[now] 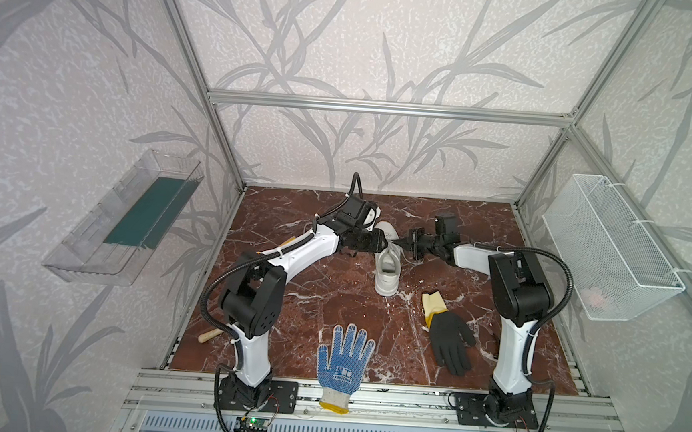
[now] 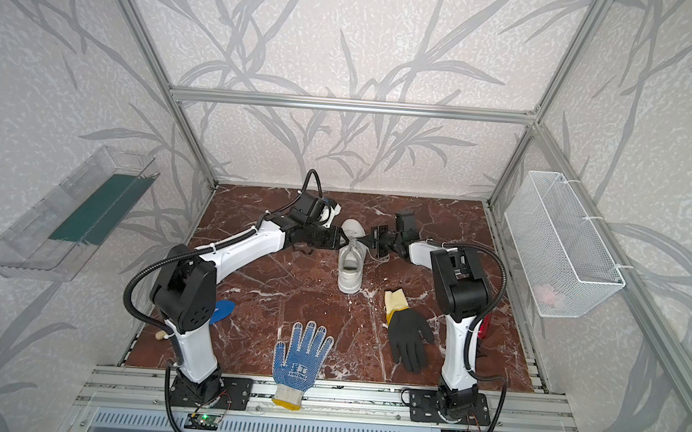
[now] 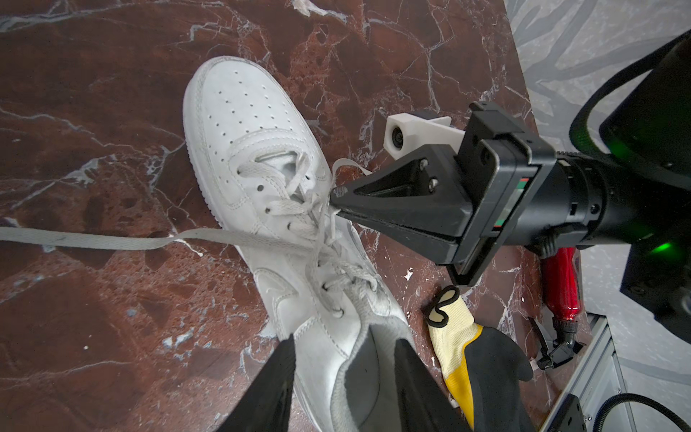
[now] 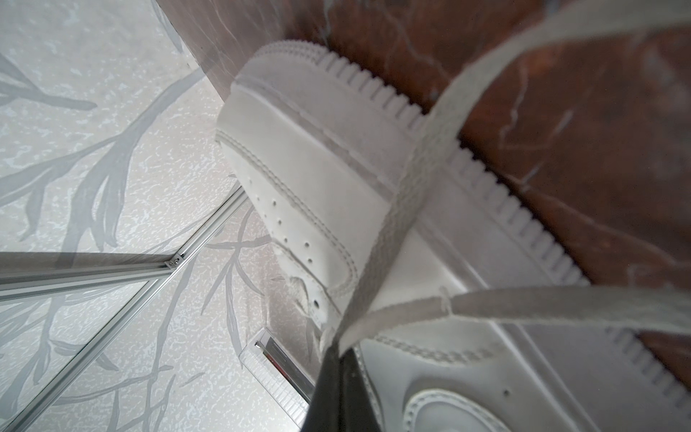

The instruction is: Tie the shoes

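The white shoe [image 1: 387,270] [image 2: 351,269] stands mid-table with its toe toward the back wall. Both grippers meet above its laces. My right gripper [image 3: 335,197] [image 4: 338,349] [image 1: 401,244] is shut on a white lace [image 4: 411,179] just above the eyelets, and two strands run out from its tip. One long lace [image 3: 112,239] stretches off to the side over the marble. My left gripper [image 3: 344,340] [image 1: 386,243] is open beside the laces. One finger [image 3: 284,374] shows toward each side of the shoe.
A black glove with a yellow cuff [image 1: 450,341] lies right of the shoe and a blue-dotted white glove [image 1: 344,358] at the front edge. A red-handled tool [image 3: 561,284] lies by the right arm's base. A wire basket [image 1: 609,248] and a clear bin [image 1: 127,218] hang on the side walls.
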Controlling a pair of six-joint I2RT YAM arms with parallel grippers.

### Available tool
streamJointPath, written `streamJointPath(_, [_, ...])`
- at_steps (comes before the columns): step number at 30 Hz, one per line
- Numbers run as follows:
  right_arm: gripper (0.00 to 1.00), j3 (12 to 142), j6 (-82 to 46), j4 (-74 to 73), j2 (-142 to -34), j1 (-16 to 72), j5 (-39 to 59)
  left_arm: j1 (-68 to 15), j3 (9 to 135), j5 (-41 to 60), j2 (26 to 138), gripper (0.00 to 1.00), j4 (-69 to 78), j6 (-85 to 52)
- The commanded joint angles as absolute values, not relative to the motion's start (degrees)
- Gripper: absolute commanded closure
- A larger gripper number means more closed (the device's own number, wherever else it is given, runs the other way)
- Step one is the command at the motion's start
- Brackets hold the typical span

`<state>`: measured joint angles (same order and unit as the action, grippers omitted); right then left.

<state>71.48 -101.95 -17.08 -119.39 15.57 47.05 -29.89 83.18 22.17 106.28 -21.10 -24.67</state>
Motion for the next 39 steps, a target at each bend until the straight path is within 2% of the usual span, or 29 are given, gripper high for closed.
streamJointPath(1, [1.0,70.7,-101.5,-19.8,-119.1,15.2,48.1,-30.0,82.5,21.9,105.8,0.54,-20.9,-25.2])
streamJointPath(39, [1.0,67.3,-104.2,-28.2,-117.6,14.9,50.7,-30.6,81.9,21.8,105.4,0.54,-20.6,-25.6])
